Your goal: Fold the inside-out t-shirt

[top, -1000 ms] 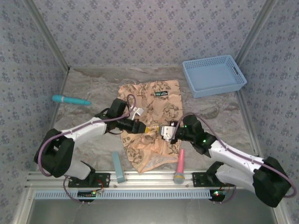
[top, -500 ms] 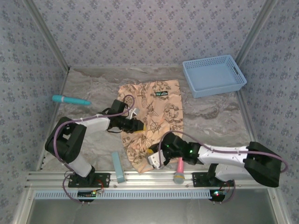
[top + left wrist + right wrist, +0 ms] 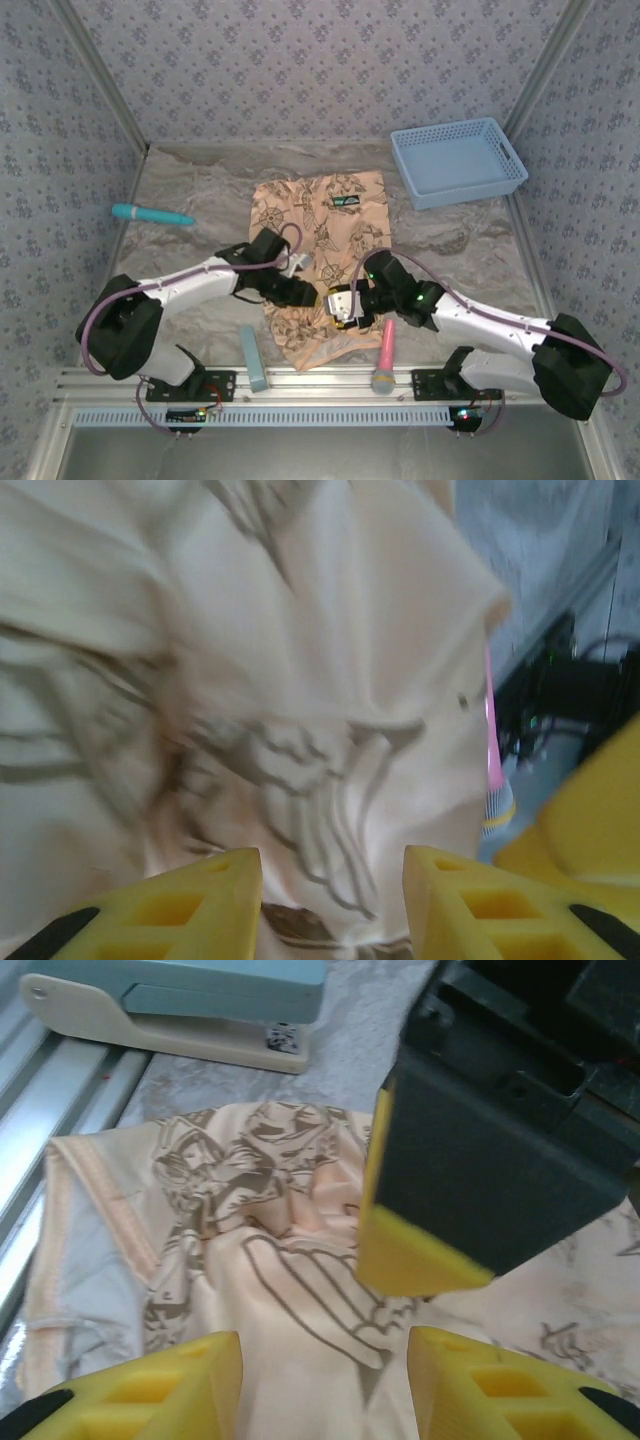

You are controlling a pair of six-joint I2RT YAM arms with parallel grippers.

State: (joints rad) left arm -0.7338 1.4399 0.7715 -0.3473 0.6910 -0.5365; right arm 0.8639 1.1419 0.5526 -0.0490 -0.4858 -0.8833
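The inside-out t-shirt [image 3: 330,225] lies in the middle of the table, peach-tan with a brown print and a dark label [image 3: 345,204] near its far edge. Its near part [image 3: 315,345] is rumpled. My left gripper [image 3: 310,295] and right gripper [image 3: 337,301] meet tip to tip over the shirt's lower middle. In the left wrist view the left gripper [image 3: 332,905] is open, with wrinkled cloth [image 3: 300,710] below the gap. The right gripper [image 3: 325,1385] is open too, above printed cloth [image 3: 290,1260], and the left gripper's yellow fingertip [image 3: 415,1255] sits just ahead of it.
A blue basket [image 3: 458,160] stands at the back right. A teal pen-like stick [image 3: 152,214] lies at the left. A teal stapler [image 3: 253,357] and a pink handled object [image 3: 385,355] flank the shirt's near end, by the metal rail [image 3: 330,380].
Both grippers have opened. The right arm dipped to the shirt's near hem and came back to the middle. The left gripper slid slightly nearer.
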